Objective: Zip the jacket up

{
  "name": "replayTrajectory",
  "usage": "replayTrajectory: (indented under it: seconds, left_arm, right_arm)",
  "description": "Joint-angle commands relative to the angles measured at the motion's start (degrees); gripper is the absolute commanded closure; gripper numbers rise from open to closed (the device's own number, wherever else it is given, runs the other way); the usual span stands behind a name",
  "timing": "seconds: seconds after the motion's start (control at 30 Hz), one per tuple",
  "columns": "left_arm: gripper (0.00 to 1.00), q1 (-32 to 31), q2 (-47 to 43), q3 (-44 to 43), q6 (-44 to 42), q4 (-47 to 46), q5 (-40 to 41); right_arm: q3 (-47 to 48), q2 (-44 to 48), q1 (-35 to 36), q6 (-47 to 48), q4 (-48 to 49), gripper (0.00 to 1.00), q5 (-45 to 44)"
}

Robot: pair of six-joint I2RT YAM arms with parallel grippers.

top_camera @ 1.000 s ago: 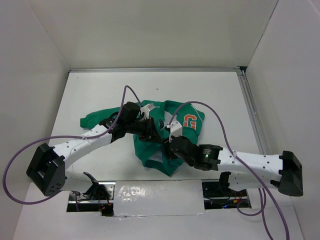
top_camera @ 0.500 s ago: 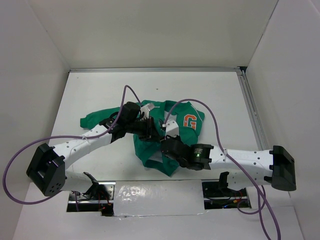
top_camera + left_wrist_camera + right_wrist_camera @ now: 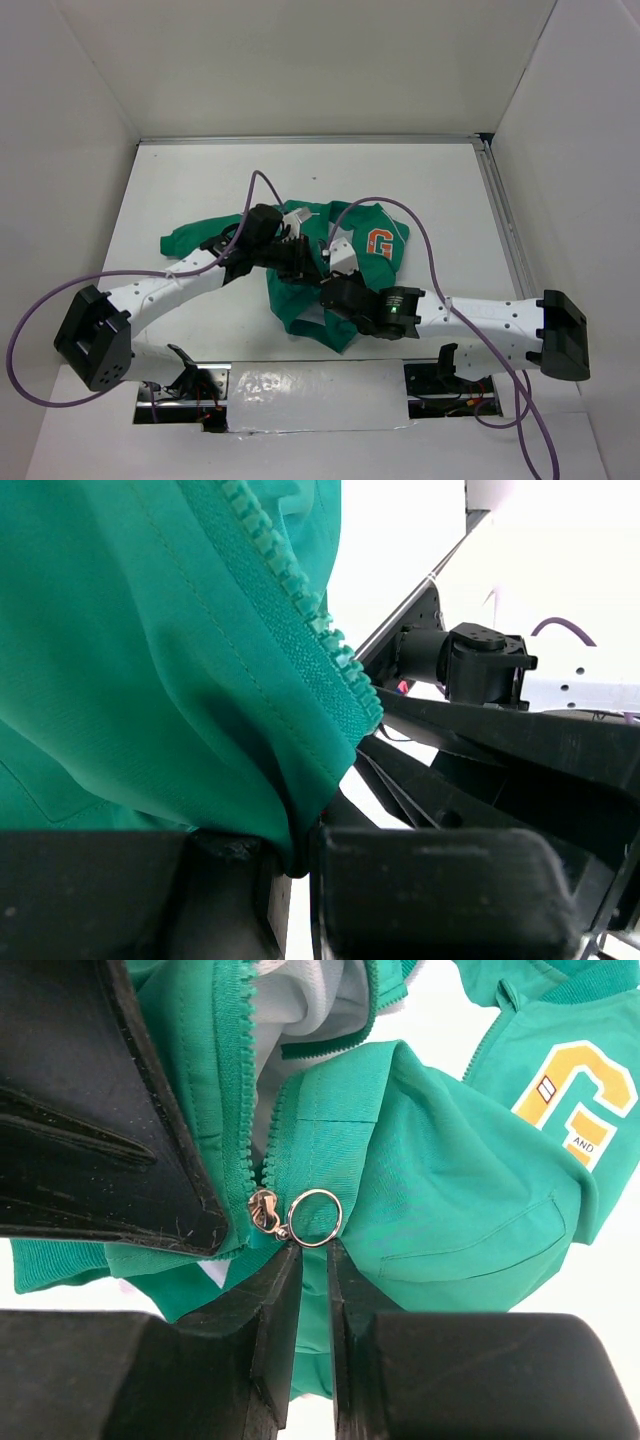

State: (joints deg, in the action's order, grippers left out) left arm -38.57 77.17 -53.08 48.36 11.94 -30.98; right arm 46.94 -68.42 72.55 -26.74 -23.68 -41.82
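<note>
- Jacket (image 3: 295, 300): green, lying crumpled near the middle of the bench (image 3: 420, 190). From above, both arms cross over it, so I cannot see its middle or the zip.
- Sleeve (image 3: 185, 240): stretches out to the left, flat on the bench. I cannot pick out the other sleeve.
- Letter patch (image 3: 379, 243): orange "G" facing up on the right side of the jacket. The right wrist view cuts off its edge.
- Left tool (image 3: 297, 865): pressed together on a fold of jacket cloth just under the zip teeth (image 3: 310, 610). The pinched edge disappears between the fingers.
- Right tool (image 3: 315, 1260): fingers drawn close with only a thin slit between them. The tips sit against the lower rim of the zip ring (image 3: 340, 1216). I cannot tell whether the ring is actually caught.
- Slider (image 3: 265, 1210): small and metal, touching the ring on its left, low on the open zip.
- White lining (image 3: 300, 1000): shows between the parted front edges. A black slab at upper left hides the cloth beside it.
</note>
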Motion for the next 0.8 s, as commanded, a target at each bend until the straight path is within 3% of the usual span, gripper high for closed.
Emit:
replayTrajectory:
  seconds: [0.0, 0.2, 0.27, 0.3, 0.33, 0.6, 0.73, 0.77]
  left_arm:
    - [1.0, -0.8, 1.5, -3.4, -2.0, 0.3, -0.1]
    - [1.0, -1.4, 2.0, -4.2, -3.2, 0.4, 0.0]
    - [1.0, -1.7, 2.3, -4.8, -3.5, 0.7, 0.7]
    - [1.0, -1.9, 2.3, -4.9, -3.6, 1.3, 1.1]
    - [1.0, -2.0, 2.2, -5.3, -3.8, 1.7, 2.1]
    - [1.0, -2.0, 1.8, -5.3, -3.9, 3.5, 5.8]
    - [1.0, -2.0, 1.2, -4.8, -5.6, 2.8, 5.8]
    - [1.0, -2.0, 0.8, -4.6, -6.3, 1.7, 5.7]
  right_arm:
    - [2.7, 0.4, 0.7, 2.0, 1.3, 0.77, -1.1]
    - [3.6, -1.6, 1.2, 4.3, 1.7, 0.81, -1.1]
    - [4.3, -2.5, 1.3, 4.6, 1.4, 0.86, -1.8]
    - [4.5, -2.8, 1.5, 4.8, 1.2, 0.97, -1.8]
    - [4.7, -2.8, 1.7, 4.8, 1.0, 1.0, -2.9]
    - [2.0, 1.1, 1.9, 3.3, -1.5, 1.0, -3.5]
    - [-2.4, 7.9, 1.4, 5.1, 2.7, 1.0, 1.9]
    - [-3.0, 8.7, 1.3, 6.3, 3.3, 0.93, 3.1]
